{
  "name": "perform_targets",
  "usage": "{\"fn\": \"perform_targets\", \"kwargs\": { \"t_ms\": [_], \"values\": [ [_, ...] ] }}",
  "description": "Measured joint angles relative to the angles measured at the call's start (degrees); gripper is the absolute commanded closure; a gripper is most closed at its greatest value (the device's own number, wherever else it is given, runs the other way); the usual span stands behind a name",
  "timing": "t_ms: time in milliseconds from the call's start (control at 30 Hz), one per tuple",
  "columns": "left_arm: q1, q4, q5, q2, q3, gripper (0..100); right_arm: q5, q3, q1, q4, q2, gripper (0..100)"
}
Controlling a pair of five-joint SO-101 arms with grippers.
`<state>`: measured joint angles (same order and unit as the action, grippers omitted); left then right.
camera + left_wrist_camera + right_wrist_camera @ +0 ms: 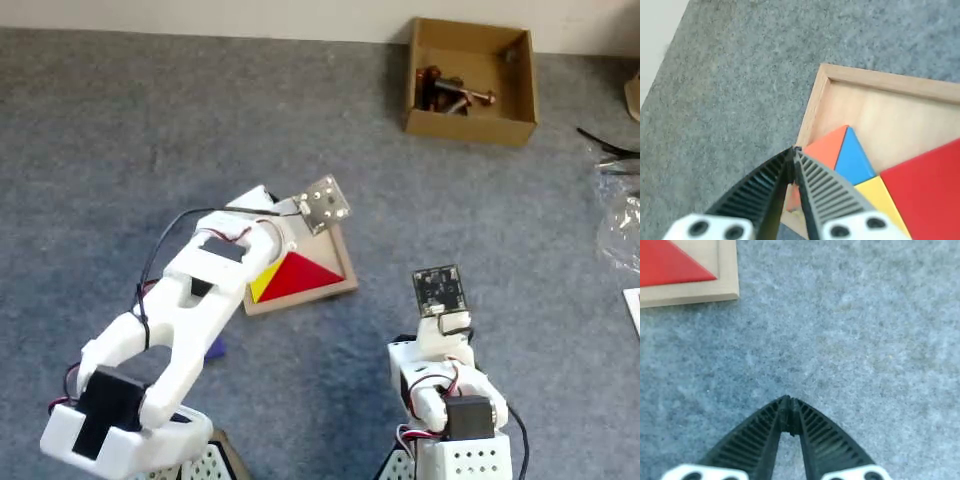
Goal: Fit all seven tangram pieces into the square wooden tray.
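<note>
The square wooden tray (880,82) lies mid-table on grey carpet, also seen from above as tray (345,262). In it lie a red triangle (930,185), a yellow piece (880,195), a blue triangle (852,160) and an orange triangle (825,147). My left gripper (794,150) is shut, its tips right at the tray's side wall beside the orange triangle. My left arm (190,300) covers much of the tray from above, where the red triangle (300,275) and yellow piece (262,285) show. A blue piece (215,348) peeks out on the carpet under that arm. My right gripper (789,399) is shut over bare carpet, away from the tray corner (725,287).
A cardboard box (470,115) with small metal parts stands at the back right. A clear plastic bag (622,230) and cables lie at the right edge. The right arm's base (455,430) sits at the front.
</note>
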<state>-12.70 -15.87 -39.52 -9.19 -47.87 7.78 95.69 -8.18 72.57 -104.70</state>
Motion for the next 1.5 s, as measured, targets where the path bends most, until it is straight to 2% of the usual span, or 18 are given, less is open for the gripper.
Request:
{"fn": "perform_targets", "kwargs": {
  "t_ms": [133,367,533,1100,1500],
  "values": [
    [-0.4,0.0,0.0,0.0,0.0,99,0.0,0.0,0.0,0.0,0.0,99.3],
    [-8.1,0.0,0.0,0.0,-2.1,99,0.0,0.0,0.0,0.0,0.0,99.3],
    [-10.6,0.0,0.0,0.0,-2.1,99,0.0,0.0,0.0,0.0,0.0,99.3],
    [-10.9,0.0,0.0,0.2,-2.1,99,0.0,0.0,0.0,0.0,0.0,99.3],
    [-10.9,0.1,0.0,11.0,1.1,99,0.0,0.0,0.0,0.0,0.0,99.3]
  ]
}}
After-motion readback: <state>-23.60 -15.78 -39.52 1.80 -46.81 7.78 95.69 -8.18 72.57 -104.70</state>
